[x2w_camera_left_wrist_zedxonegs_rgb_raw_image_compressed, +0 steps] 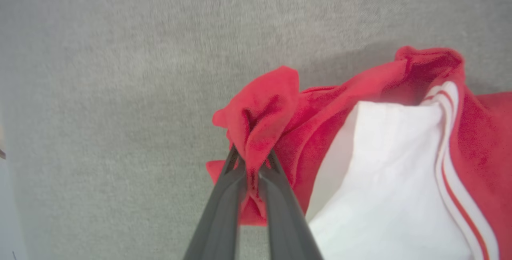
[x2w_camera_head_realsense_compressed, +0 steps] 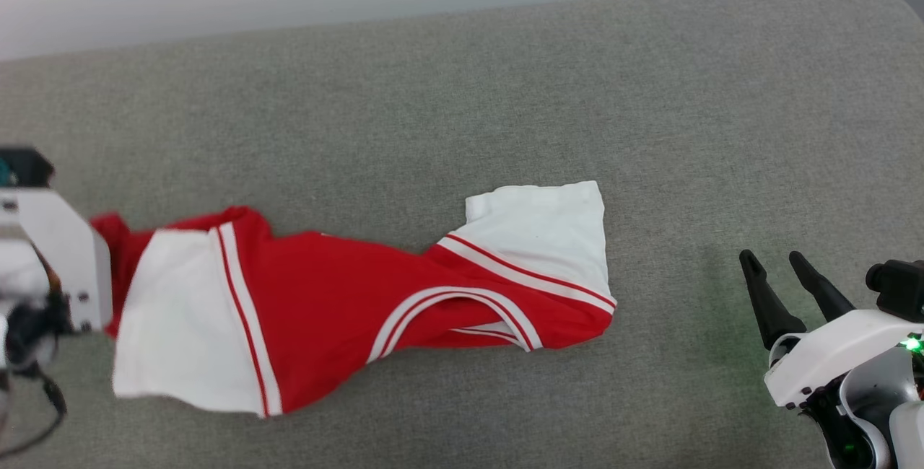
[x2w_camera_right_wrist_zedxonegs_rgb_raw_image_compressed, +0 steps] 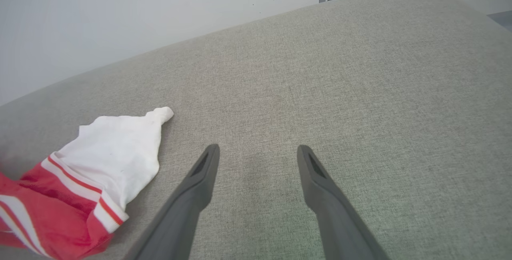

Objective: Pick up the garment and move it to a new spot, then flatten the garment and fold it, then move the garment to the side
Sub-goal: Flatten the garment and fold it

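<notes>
The garment [x2w_camera_head_realsense_compressed: 325, 303] lies stretched and rumpled across the grey surface [x2w_camera_head_realsense_compressed: 505, 79], its left end's red fold pinched in the left gripper [x2w_camera_left_wrist_zedxonegs_rgb_raw_image_compressed: 252, 159], while the right gripper [x2w_camera_head_realsense_compressed: 772, 260] hovers spread, apart to its right

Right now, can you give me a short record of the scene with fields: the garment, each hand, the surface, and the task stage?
garment: red jersey with white sleeves, crumpled, stretched out left to right
left hand: shut on a red fold at the garment's left end
right hand: open, holds nothing, apart from the garment on its right
surface: grey fabric, bears the garment
task stage: gripped, not yet flattened or folded
</notes>
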